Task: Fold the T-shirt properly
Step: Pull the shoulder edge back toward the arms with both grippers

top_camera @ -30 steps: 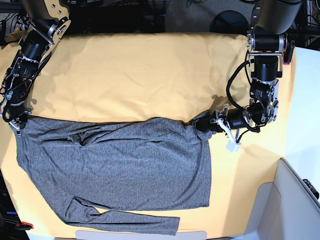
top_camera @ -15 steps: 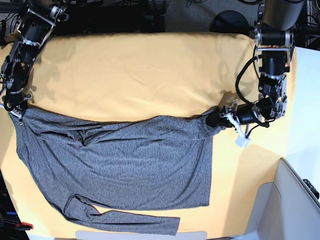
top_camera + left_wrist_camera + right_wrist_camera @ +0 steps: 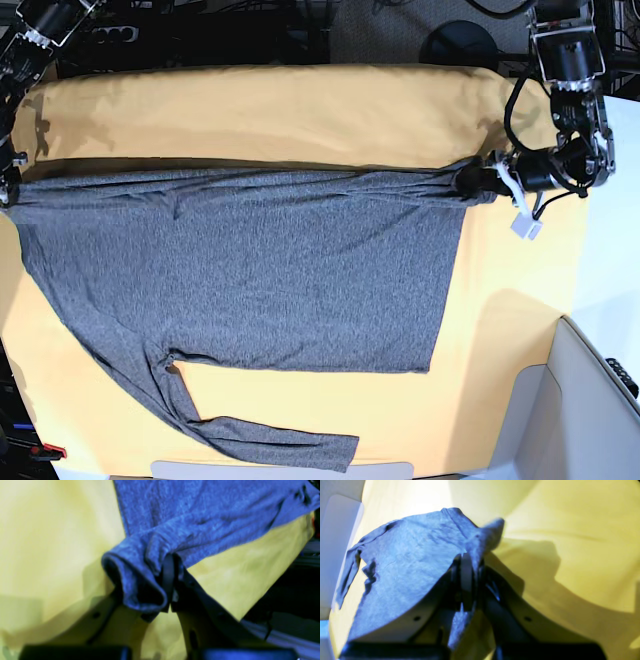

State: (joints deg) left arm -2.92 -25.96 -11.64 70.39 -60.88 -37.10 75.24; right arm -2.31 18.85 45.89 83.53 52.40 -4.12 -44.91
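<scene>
Both grippers, left (image 3: 478,185) and right (image 3: 467,567), pinch the shirt (image 3: 240,270) by its top corners, stretched taut above the cloth (image 3: 300,110). Soft, limp knit; one sleeve, probably, trails near the front edge.

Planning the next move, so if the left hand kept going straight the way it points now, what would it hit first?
The T-shirt itself: the left hand already grips its corner and points across the stretched top edge. Depth is unclear.

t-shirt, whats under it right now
The T-shirt lies spread on the yellow-orange table cloth, which shows all around it. Whatever lies under the fabric is covered and cannot be seen.
</scene>
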